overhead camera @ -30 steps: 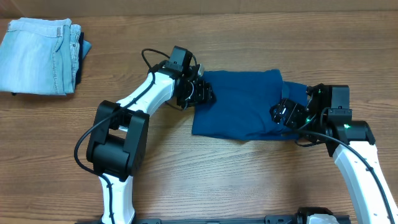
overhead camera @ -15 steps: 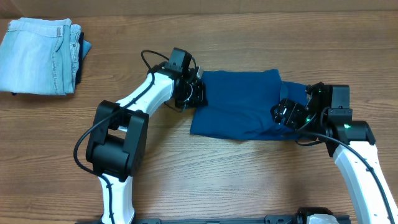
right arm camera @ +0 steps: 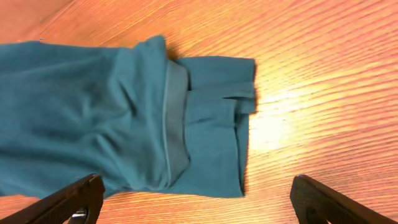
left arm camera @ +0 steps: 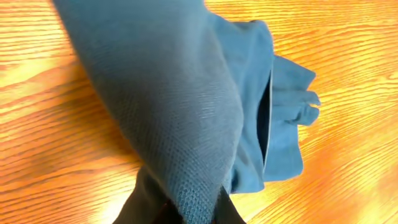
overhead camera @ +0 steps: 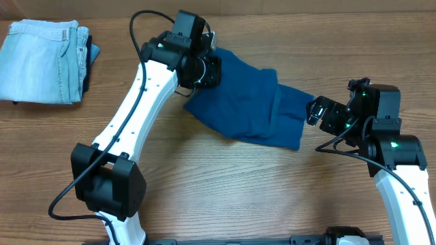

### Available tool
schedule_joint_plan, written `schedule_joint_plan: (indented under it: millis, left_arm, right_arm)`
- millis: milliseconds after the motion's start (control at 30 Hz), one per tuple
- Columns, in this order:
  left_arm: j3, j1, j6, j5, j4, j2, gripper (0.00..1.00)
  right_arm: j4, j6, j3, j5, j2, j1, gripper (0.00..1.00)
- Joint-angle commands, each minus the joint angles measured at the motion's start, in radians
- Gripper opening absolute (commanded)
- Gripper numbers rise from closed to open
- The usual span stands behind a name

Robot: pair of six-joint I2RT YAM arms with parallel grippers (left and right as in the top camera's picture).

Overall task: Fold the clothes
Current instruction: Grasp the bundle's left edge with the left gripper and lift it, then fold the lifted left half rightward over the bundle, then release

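1. Your teal polo shirt lies bunched mid-tabletop, slanting across toward the right arm.
2. Your left gripper is pinched tight on the shirt's far corner (fabric drapes down from it).
3. Your right gripper gapes wide just beside the shirt's near end, holding nothing.
4. Folded jeans sit well apart at the tabletop's corner.
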Motion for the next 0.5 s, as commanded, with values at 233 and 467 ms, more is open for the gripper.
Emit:
schedule_joint_plan:
  millis: [233, 467]
  left_arm:
    - [0.026, -0.201, 0.022, -0.173, 0.011, -0.006, 0.05]
    - [0.026, -0.341, 0.016, -0.227, 0.081, 0.056, 0.06]
  right_arm:
    - [-0.014, -0.013, 0.080, 0.018, -0.013, -0.057, 1.00]
    - [-0.051, -0.034, 0.137, 0.028, -0.014, -0.061, 1.00]
